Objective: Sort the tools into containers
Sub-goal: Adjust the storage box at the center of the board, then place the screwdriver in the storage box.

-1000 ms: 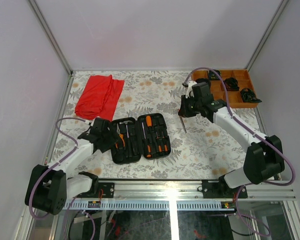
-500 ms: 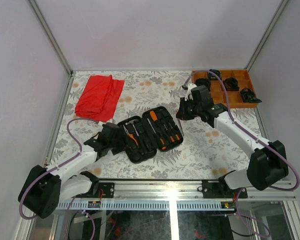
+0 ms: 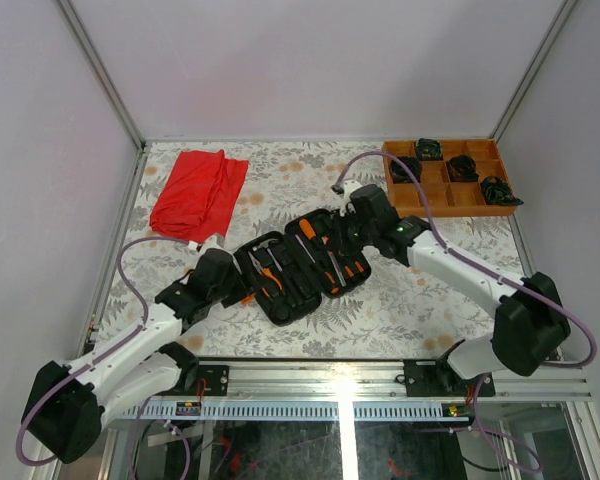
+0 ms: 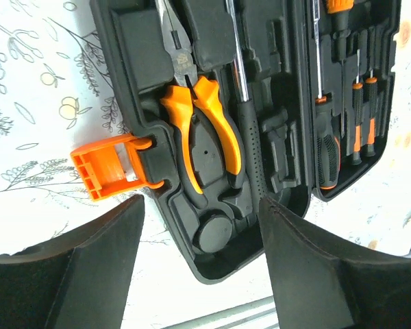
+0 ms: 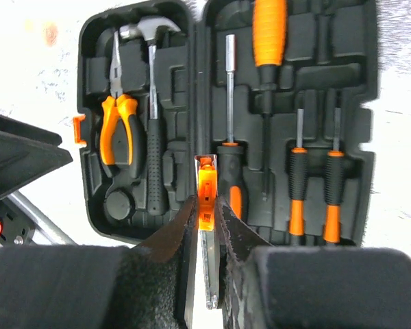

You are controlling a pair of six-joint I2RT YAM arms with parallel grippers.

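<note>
logging entry one: right gripper (image 5: 205, 205), fingers pinched shut on a thin metal utility knife, its orange part showing just beyond the fingertips. it is hanging over the right half of the open tool case (image 5: 349, 82).

entry two: left gripper (image 4: 200, 219), fingers standing apart on either side of the case's near corner, just beside the orange latch (image 4: 103, 171). i am seeing nothing held there.

entry three: the case is lying open on the table (image 3: 410, 290) between the two arms. the pliers (image 5: 116, 130) and hammer (image 5: 151, 31) are sitting in its left half, and the seated screwdrivers (image 5: 298, 185) are in its right half.

entry four, handling notes, my judgement only: i am treating the step as seating the held utility knife in a moulded slot of the left half. which slot is its own i cannot tell for certain.

- i am wanting the knife turned parallel to the seated handles before descending.
- i am shifting across the hinge ridge, to the left half.
- i am lowering until the handle is resting in the moulding, and only then parting the fingers.
- i am using the left fingers to steady the case against sliding.
- i am minding the neighbouring handles on the way out.
</note>
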